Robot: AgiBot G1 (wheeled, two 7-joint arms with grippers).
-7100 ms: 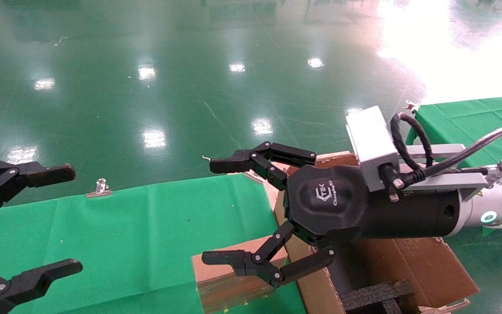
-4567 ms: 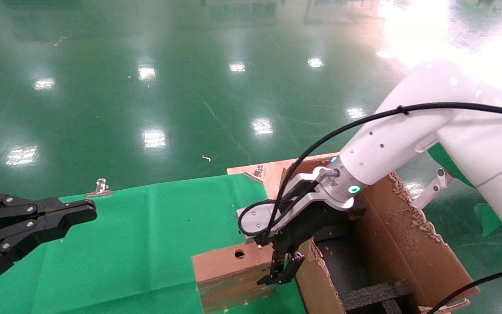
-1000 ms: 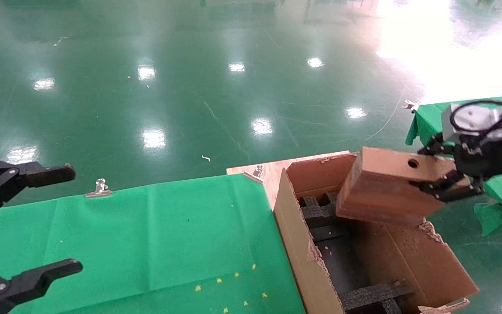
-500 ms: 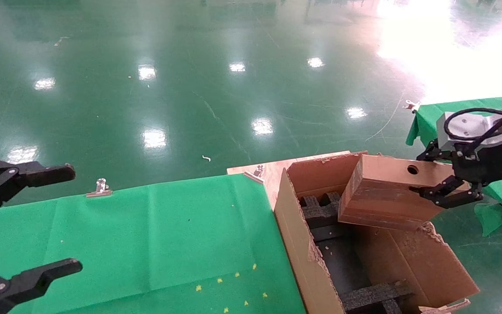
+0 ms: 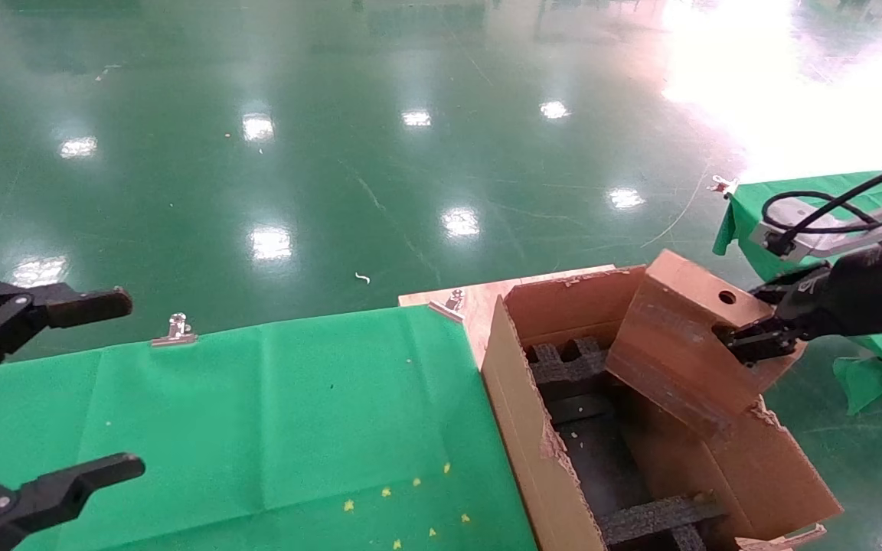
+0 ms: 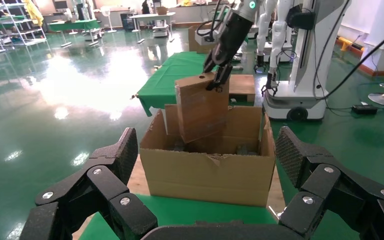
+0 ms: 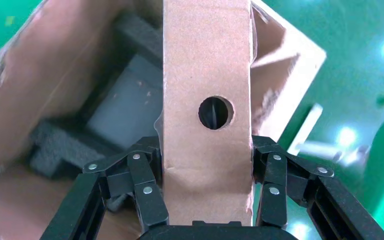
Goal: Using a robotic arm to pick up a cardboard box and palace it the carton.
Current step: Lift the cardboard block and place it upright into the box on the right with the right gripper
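The right tool [image 7: 207, 200] clamps the cardboard box [image 5: 690, 344], tilted above the carton [image 5: 533, 451] with its lower corner near the ragged right wall, where it may snag; left tool [image 5: 43, 398] hangs open over the worktop [image 5: 257, 413].

One cardboard box [image 5: 686, 344], one carton [image 5: 533, 451], two pincers [image 5: 747, 340] [image 5: 43, 398].

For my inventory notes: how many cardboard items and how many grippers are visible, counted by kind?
Small cardboard box: 1
Large carton: 1
Grippers: 2, the left gripper and the right gripper
Total: 4
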